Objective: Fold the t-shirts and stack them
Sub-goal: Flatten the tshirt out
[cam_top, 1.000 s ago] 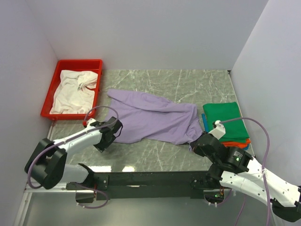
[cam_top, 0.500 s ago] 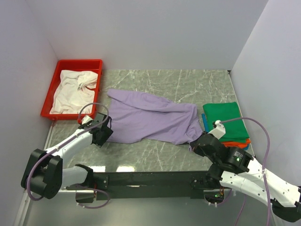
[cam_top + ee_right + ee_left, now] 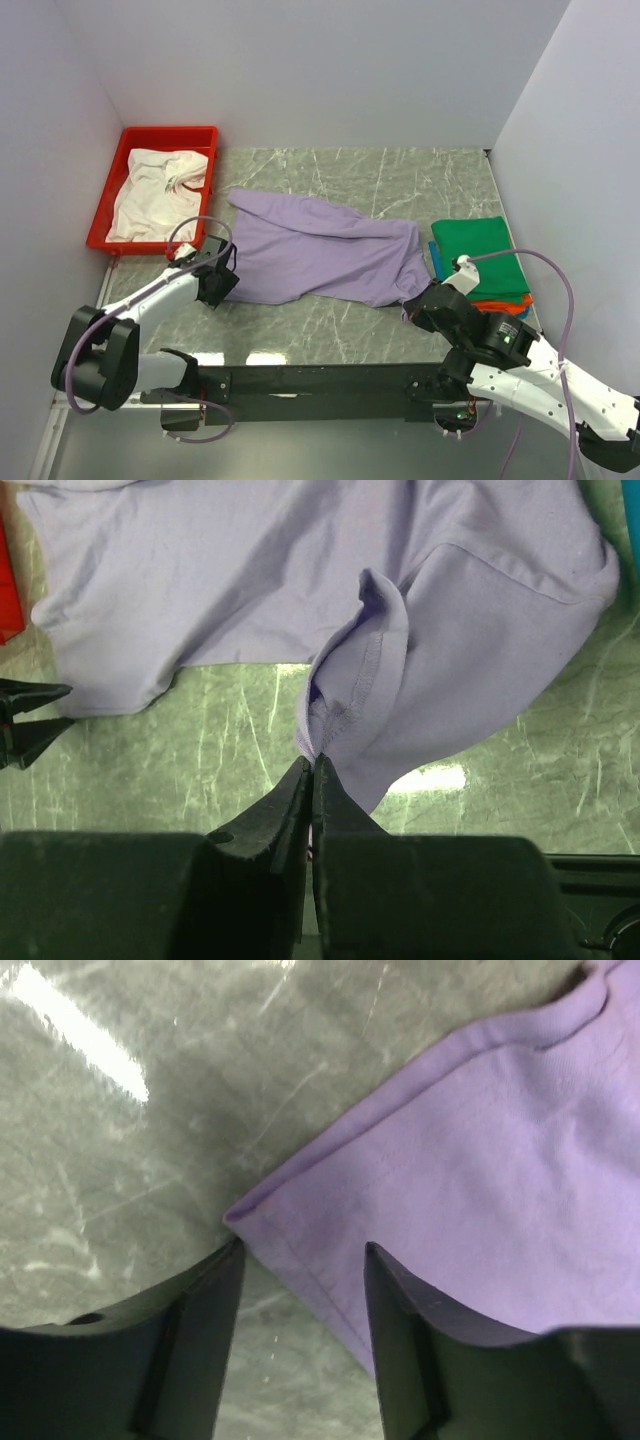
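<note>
The right pincer is clenching a hem fold of the lavender shirt, while the left pincer, jaws apart, is straddling its near-left corner. The shirt is lying rumpled across the table: light, limp cloth, probably best gripped at stitched corners. Farther off, folded shirts are sitting at right, a white shirt in the tray.

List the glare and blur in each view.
Top external: sharp, two pale reflections on the table, near edge. Left wrist: bright glare streak upper left, purple shirt evenly lit. Right wrist: glare patch below the shirt, right end effector dark.
</note>
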Robot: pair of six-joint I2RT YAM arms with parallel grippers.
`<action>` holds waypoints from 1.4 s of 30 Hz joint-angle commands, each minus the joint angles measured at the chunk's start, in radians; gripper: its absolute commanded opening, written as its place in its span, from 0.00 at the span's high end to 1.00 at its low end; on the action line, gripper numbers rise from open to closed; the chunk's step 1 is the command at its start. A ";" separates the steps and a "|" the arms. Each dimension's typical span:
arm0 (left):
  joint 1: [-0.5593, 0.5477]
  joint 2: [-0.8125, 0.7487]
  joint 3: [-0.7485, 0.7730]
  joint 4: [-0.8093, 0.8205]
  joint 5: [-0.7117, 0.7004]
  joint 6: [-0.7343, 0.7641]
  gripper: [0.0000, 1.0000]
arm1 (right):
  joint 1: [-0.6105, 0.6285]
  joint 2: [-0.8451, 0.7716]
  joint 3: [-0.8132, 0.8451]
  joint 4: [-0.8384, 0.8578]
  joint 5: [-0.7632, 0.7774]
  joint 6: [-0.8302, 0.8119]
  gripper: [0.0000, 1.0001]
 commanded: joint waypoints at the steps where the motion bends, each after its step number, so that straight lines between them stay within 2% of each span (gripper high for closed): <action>1: 0.008 0.076 0.011 -0.001 -0.043 0.008 0.45 | -0.004 -0.017 0.000 0.022 0.022 -0.005 0.94; 2: 0.008 0.090 0.017 -0.004 -0.055 0.002 0.47 | -0.004 -0.018 0.003 0.016 0.022 -0.005 0.94; 5: 0.008 0.127 0.013 0.010 -0.058 0.000 0.65 | -0.004 -0.026 0.009 0.004 0.028 -0.001 0.94; 7: 0.008 0.141 0.005 0.025 -0.058 0.006 0.71 | -0.004 -0.029 0.019 -0.007 0.036 0.001 0.94; 8: 0.008 0.143 0.005 0.028 -0.057 0.008 0.81 | -0.004 -0.027 0.020 -0.010 0.039 0.004 0.94; 10: 0.008 0.133 0.014 0.017 -0.058 0.020 0.88 | -0.004 -0.027 0.031 -0.025 0.046 0.005 0.94; 11: 0.008 0.126 0.028 0.008 -0.060 0.026 0.98 | -0.004 -0.026 0.040 -0.030 0.050 0.009 0.94; 12: 0.008 0.115 0.038 -0.006 -0.075 0.028 0.99 | -0.004 -0.026 0.046 -0.038 0.054 0.010 0.94; 18: 0.011 -0.043 0.166 -0.122 -0.123 0.092 1.00 | -0.004 -0.014 0.112 -0.116 0.100 0.025 0.95; 24: 0.037 -0.169 0.371 -0.240 -0.156 0.196 1.00 | -0.004 -0.020 0.248 -0.211 0.171 0.024 0.98; 28: 0.052 -0.218 0.515 -0.294 -0.146 0.258 1.00 | -0.002 -0.004 0.437 -0.295 0.235 0.006 1.00; 32: 0.062 -0.250 0.647 -0.346 -0.132 0.301 1.00 | -0.004 0.038 0.616 -0.294 0.263 -0.080 1.00; 37: 0.062 -0.278 0.840 -0.372 -0.094 0.356 1.00 | -0.004 0.101 0.865 -0.224 0.260 -0.223 1.00; 42: 0.062 -0.224 1.066 -0.400 -0.043 0.399 1.00 | -0.004 0.173 1.103 -0.126 0.267 -0.404 1.00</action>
